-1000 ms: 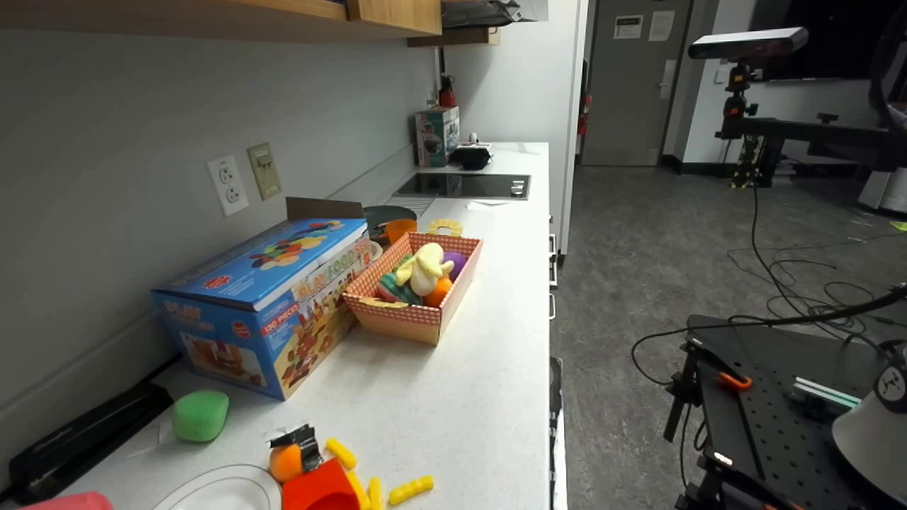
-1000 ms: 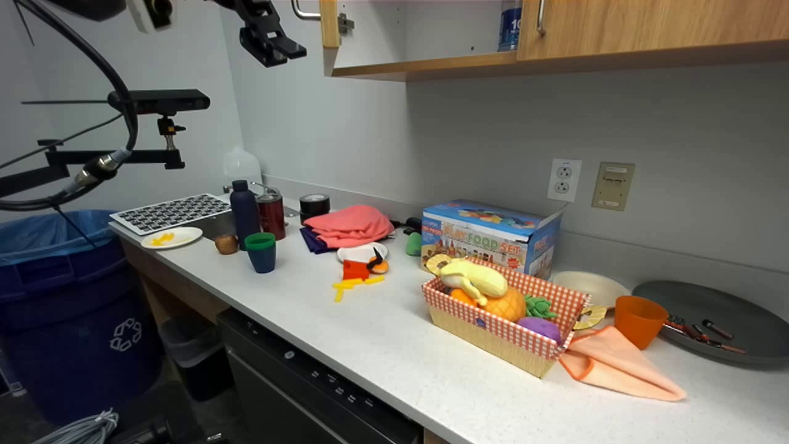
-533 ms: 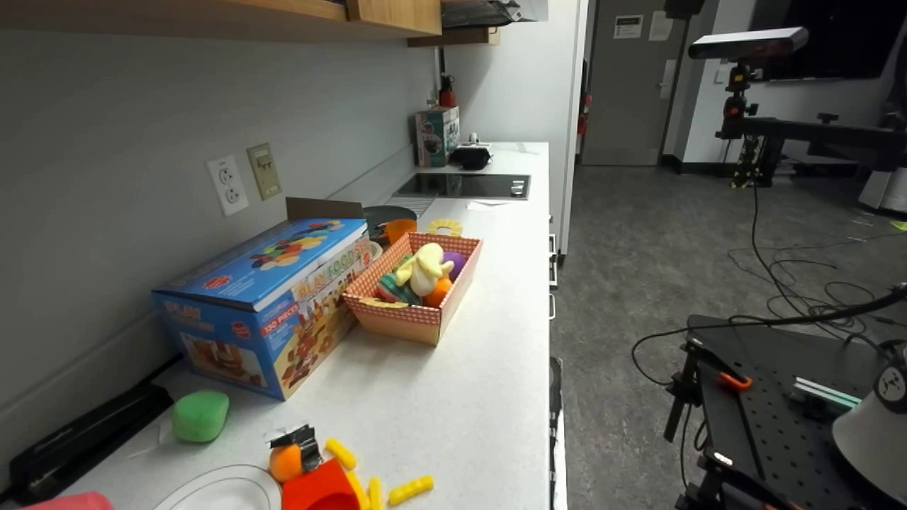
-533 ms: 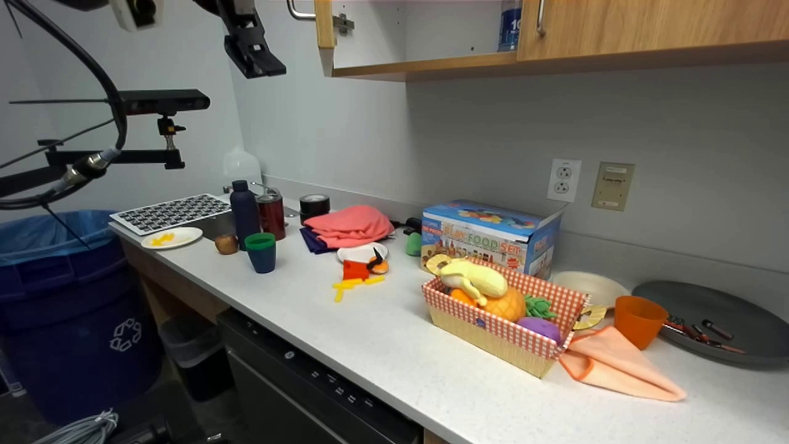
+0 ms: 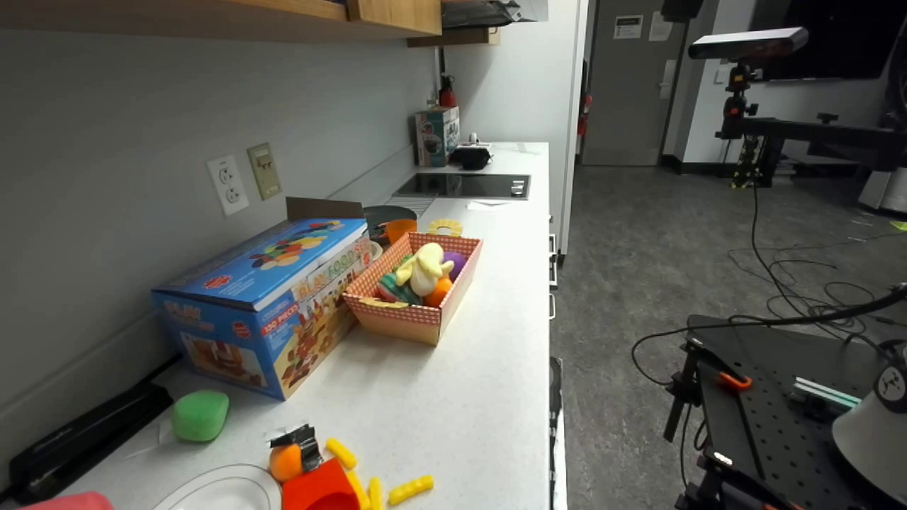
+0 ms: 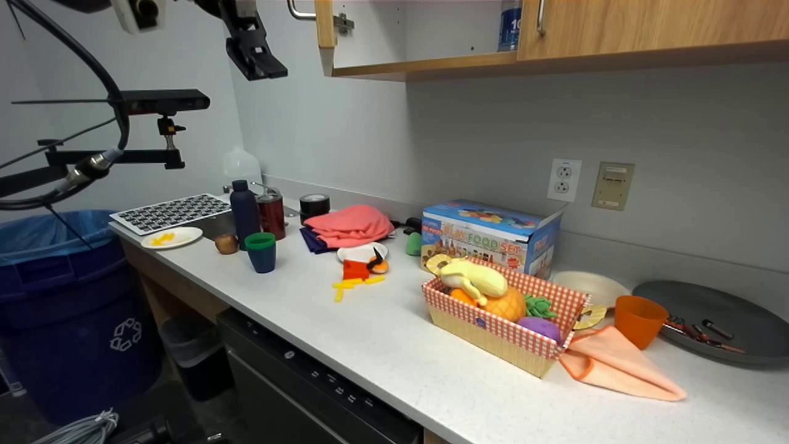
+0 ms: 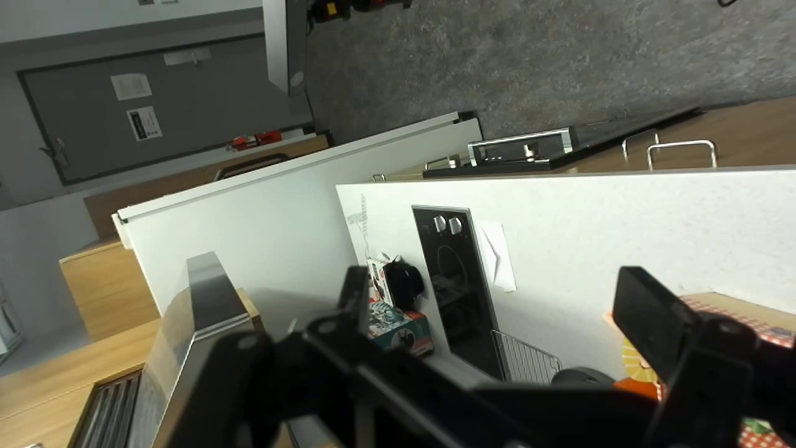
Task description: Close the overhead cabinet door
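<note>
In the wrist view the fingers (image 7: 650,317) stand wide apart and empty, with the table (image 7: 591,230) and cooktop (image 7: 460,274) showing through the gap. In an exterior view they hang beside the swung-out cabinet door (image 6: 325,24), apart from it; the door juts from the cabinet (image 6: 444,64) towards the camera, nearly edge-on. Its top is cut off, so I cannot tell its long axis. In an exterior view the cabinet's underside (image 5: 170,21) runs above the table and the play-food box (image 5: 266,304).
</note>
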Robot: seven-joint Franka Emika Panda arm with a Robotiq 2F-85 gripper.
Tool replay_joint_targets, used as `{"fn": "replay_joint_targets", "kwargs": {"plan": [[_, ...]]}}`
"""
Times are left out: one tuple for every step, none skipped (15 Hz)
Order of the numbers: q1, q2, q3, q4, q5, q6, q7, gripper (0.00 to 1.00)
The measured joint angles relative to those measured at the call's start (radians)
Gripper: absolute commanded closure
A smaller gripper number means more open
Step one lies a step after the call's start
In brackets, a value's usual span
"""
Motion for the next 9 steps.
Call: {"fn": "replay_joint_targets", "kwargs": {"plan": [[0.000, 0.000, 0.000, 0.000, 0.000, 0.000, 0.000, 0.00], [0.000, 0.000, 0.000, 0.000, 0.000, 0.000, 0.000, 0.00], [0.001, 0.000, 0.000, 0.000, 0.003, 0.001, -0.002, 0.00], [0.006, 0.000, 0.000, 0.003, 0.011, 0.002, -0.003, 0.00], [0.012, -0.001, -0.002, 0.012, 0.025, 0.003, -0.002, 0.00], [0.020, -0.006, -0.004, 0.028, 0.042, 0.003, -0.002, 0.00], [0.027, -0.012, -0.005, 0.047, 0.058, 0.003, -0.002, 0.00], [0.033, -0.024, -0.006, 0.070, 0.078, 0.003, -0.002, 0.00], [0.039, -0.038, -0.006, 0.096, 0.090, 0.002, -0.003, 0.00]]}}
